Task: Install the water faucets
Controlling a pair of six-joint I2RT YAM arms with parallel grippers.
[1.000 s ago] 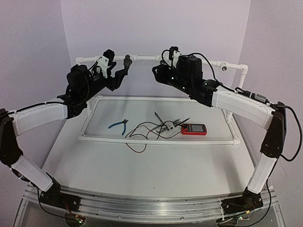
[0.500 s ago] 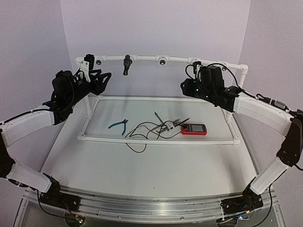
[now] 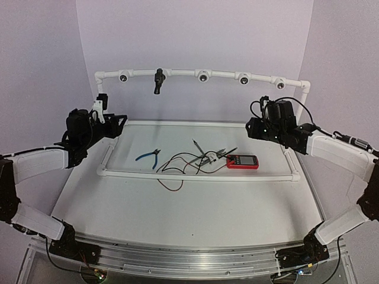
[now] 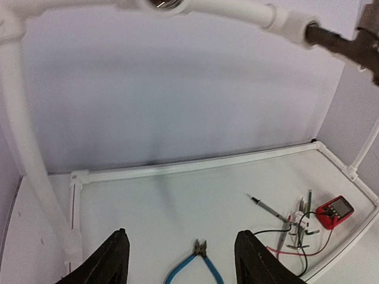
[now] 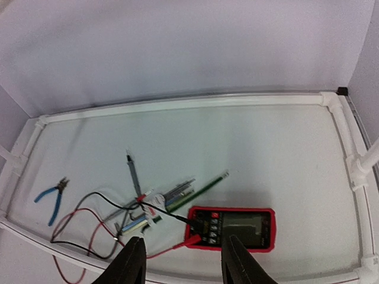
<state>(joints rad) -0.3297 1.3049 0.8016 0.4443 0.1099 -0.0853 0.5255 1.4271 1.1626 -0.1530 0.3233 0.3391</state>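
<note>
A small dark faucet point(image 3: 158, 81) hangs from the white pipe rail point(image 3: 180, 73) at the back, second fitting from the left. It also shows as a dark blurred shape at the top right of the left wrist view point(image 4: 340, 42). My left gripper point(image 3: 117, 122) is open and empty, left of and below the rail. In the left wrist view point(image 4: 185, 263) its fingers are spread wide above the table. My right gripper point(image 3: 251, 126) is open and empty at the right, below the rail. In the right wrist view point(image 5: 185, 265) it hangs over the red multimeter point(image 5: 234, 228).
Several round white sockets point(image 3: 202, 77) with dark holes sit along the rail. Blue-handled pliers point(image 3: 149, 157) point(image 4: 198, 265), test leads and probes point(image 3: 195, 160) and the multimeter point(image 3: 242, 161) lie inside the white pipe frame point(image 3: 195, 176) on the table.
Both arms have drawn back from the rail, down and outward. The left gripper has left the faucet, which stays on the rail.
</note>
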